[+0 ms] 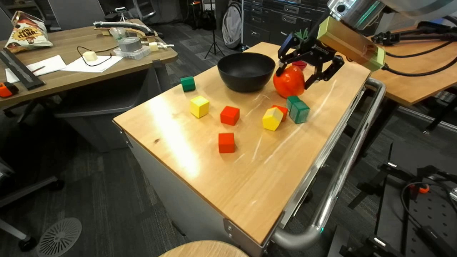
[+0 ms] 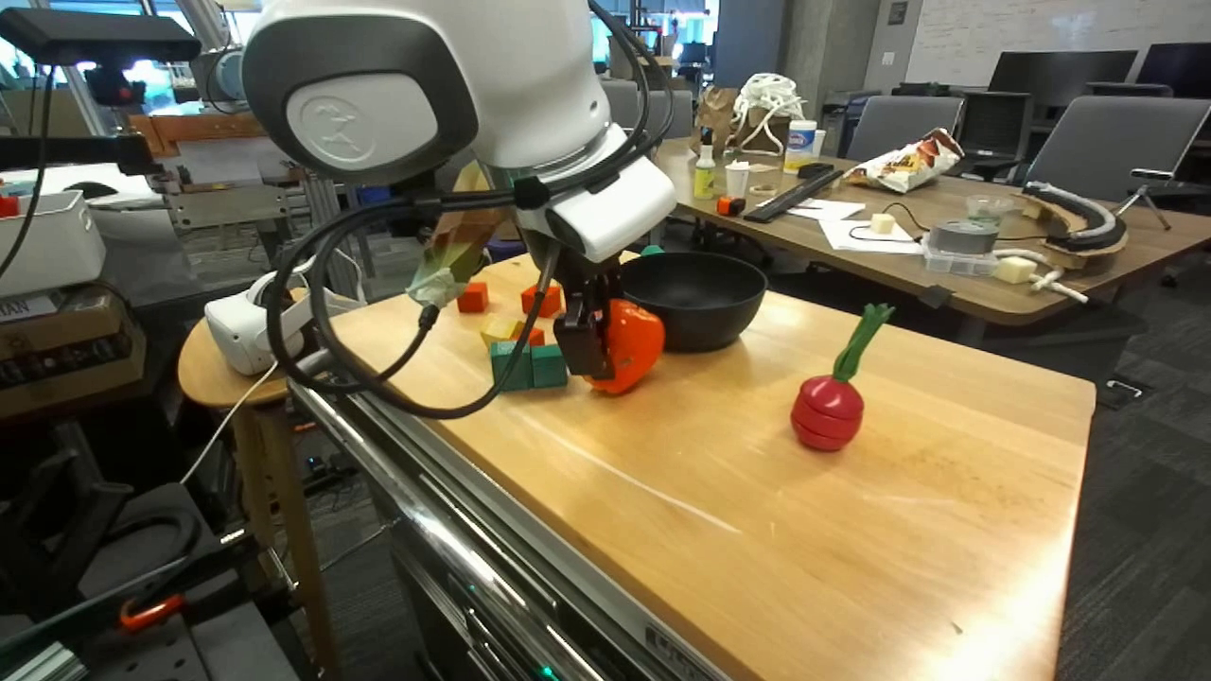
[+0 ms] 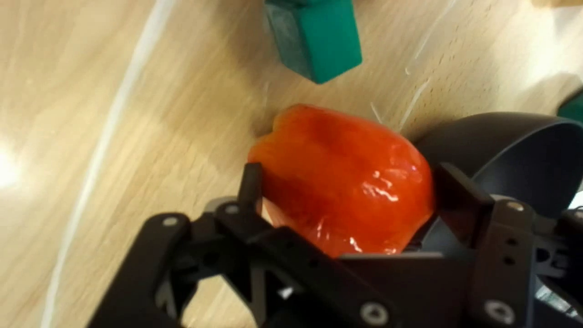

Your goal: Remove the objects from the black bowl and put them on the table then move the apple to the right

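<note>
The apple [image 1: 288, 85], big and shiny red-orange, sits between the fingers of my gripper [image 3: 350, 180], whose pads press on both its sides. Whether the apple touches the table [image 2: 946, 539] is hard to tell. The black bowl [image 1: 246, 85] stands right beside it, with nothing showing in the visible part of its inside. Loose on the wood are red blocks [image 1: 226, 142], yellow blocks [image 1: 199, 106] and green blocks [image 1: 299, 111]; some stand close together near the apple. The small dark red fruit [image 2: 827, 412] with its green top stands upright, mostly behind the gripper in an exterior view.
A metal rail [image 1: 342, 178] runs along an edge of the table. Cables [image 2: 416, 402] loop from the arm low over that edge. A cluttered desk [image 1: 71, 39] and a bare orange-brown desk [image 1: 410, 78] stand nearby, with a round stool [image 1: 203, 250] at the table's end.
</note>
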Controlling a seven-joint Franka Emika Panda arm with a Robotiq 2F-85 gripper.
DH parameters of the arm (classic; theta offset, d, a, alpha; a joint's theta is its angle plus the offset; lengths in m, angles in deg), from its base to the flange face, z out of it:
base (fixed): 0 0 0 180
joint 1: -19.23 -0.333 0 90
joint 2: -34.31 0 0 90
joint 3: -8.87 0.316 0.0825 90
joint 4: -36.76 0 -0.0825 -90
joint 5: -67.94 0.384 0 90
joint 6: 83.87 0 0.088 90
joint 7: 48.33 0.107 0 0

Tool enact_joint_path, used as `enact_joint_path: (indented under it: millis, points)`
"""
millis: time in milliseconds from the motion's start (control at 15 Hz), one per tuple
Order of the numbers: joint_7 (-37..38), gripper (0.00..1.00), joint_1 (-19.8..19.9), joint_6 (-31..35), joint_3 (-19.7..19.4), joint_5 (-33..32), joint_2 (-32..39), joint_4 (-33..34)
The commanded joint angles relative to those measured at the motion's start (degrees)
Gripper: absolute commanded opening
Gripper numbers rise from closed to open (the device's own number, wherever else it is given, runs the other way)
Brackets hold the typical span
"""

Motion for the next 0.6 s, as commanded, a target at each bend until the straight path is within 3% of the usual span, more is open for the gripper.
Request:
enact_joint_path:
  millis: [0,267,400,533]
  points:
    - [7.16,0.65,4.34,2.72,0.04,-11.25,-0.35,-3.08]
    - [18.03,0.65,15.04,1.11,3.02,-31.1,1.18,-1.49]
    - [23.94,0.65,17.53,-3.05,3.09,-41.01,-0.47,-0.02]
    - [27.47,0.65,17.78,-6.27,3.1,-46.3,-1.33,1.03]
